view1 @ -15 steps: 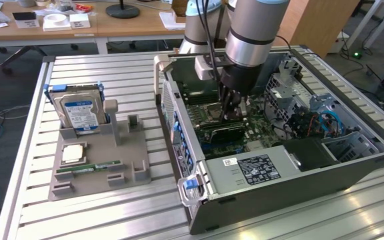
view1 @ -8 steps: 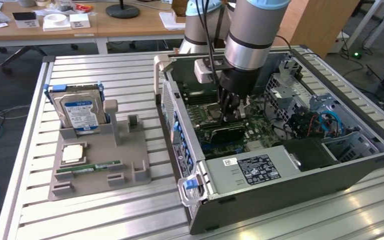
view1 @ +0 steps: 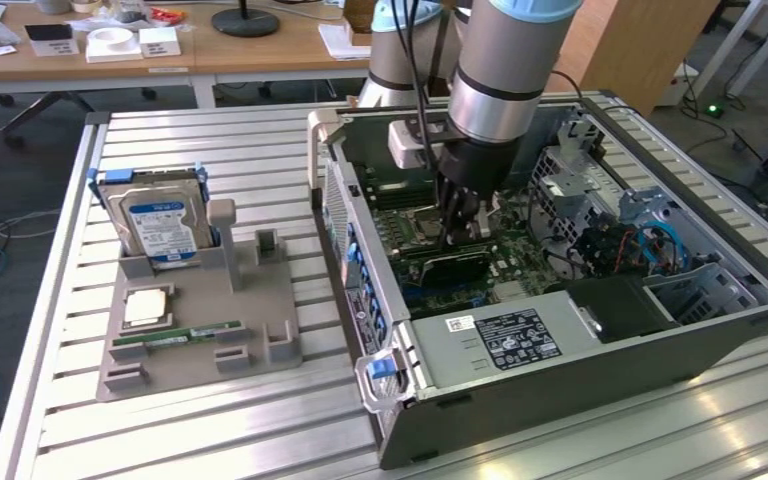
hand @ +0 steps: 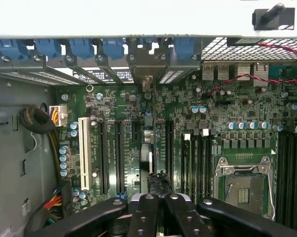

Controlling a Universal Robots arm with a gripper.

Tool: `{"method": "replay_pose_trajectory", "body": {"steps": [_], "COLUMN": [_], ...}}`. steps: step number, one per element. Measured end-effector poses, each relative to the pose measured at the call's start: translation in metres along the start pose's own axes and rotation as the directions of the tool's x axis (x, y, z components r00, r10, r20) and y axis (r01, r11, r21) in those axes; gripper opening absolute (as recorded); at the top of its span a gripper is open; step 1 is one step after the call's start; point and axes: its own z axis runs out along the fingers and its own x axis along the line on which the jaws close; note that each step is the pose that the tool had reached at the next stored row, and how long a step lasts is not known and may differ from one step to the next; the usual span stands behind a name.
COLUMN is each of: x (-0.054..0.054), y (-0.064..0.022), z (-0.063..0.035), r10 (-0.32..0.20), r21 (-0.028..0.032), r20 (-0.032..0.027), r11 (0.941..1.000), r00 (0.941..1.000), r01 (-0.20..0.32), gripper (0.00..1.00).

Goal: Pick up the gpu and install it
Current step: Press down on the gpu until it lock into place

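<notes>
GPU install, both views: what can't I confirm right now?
- Whether the gpu is fully seated: exterior view, the gripper and case wall hide its slot edge.
- Gpu's bracket end: wrist view, seen edge-on, too thin to judge.
- Gripper's contact on the card: wrist view, cut off by the picture's edge behind the fingers.

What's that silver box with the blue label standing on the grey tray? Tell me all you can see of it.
It is a hard drive: a thick silver metal block with a blue-and-white label on its facing side and blue plastic rails along its edges. It stands upright, leaning slightly back, slotted into the grey holder, on the exterior view's left of the open computer case. Nothing else touches it.
</notes>
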Motion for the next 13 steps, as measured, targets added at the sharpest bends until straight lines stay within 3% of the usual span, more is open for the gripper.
{"method": "replay_pose_trajectory", "body": {"steps": [13], "x": [-0.0001], "y": [0.0001], "z": [0.0046], "r10": [0.000], "r21": [-0.0001], "r20": [0.0007], "r11": [1.0000], "r00": [1.0000], "r01": [0.000], "gripper": [0.11]}}
